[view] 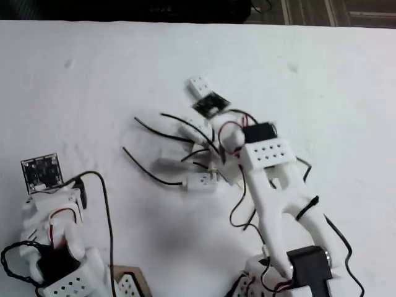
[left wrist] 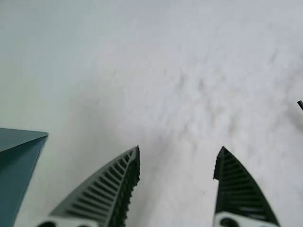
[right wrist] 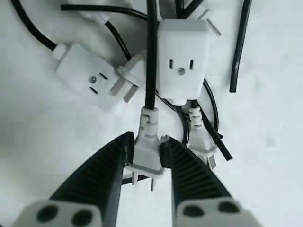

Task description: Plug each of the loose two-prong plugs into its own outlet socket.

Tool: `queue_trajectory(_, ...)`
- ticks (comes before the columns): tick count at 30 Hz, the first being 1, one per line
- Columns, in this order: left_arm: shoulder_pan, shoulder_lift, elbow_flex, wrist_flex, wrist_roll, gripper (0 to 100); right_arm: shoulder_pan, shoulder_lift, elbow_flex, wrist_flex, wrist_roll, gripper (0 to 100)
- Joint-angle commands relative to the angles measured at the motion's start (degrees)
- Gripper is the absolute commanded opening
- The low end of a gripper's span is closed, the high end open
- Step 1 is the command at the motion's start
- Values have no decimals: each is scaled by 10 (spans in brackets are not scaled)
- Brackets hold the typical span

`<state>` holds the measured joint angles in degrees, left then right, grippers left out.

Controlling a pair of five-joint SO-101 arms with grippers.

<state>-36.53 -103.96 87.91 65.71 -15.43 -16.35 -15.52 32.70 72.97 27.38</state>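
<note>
Right gripper [right wrist: 147, 140] is clamped on a white plug [right wrist: 147, 153], fingers pinching both sides of its body. The two prongs are bare and point back toward the wrist camera, and its black cord runs away from the gripper. Just past it are two white sockets: the facing socket [right wrist: 182, 56] with its slots square to the wrist camera, and the tilted socket [right wrist: 85, 75] beside it. A second plug [right wrist: 129, 81] lies between them, prongs bare, just beside the tilted socket (touching or not, can't tell). A third plug [right wrist: 201, 139] lies next to one right-gripper finger. Black cords [right wrist: 151, 47] cross the whole pile. In the high view the pile sits mid-table [view: 309, 74] with the right arm [view: 278, 192] stretched over it. Left gripper [left wrist: 177, 151] is released, fingers well apart over bare white table, at the near left side, well apart from the pile. A teal corner [left wrist: 14, 161] shows beside one finger.
</note>
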Motion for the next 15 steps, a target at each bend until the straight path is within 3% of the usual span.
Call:
queue_trajectory(1, 7, -4, -16, -4, 4, 256, 3, -24, 55, -75, -3, 21)
queue_trajectory(8, 7, -4, -16, -4, 4, 256, -13, -30, 63, -46, -2, 128)
queue_trajectory(15, 7, -4, -16, -4, 4, 256, -13, -29, 40, -7, 3, 118)
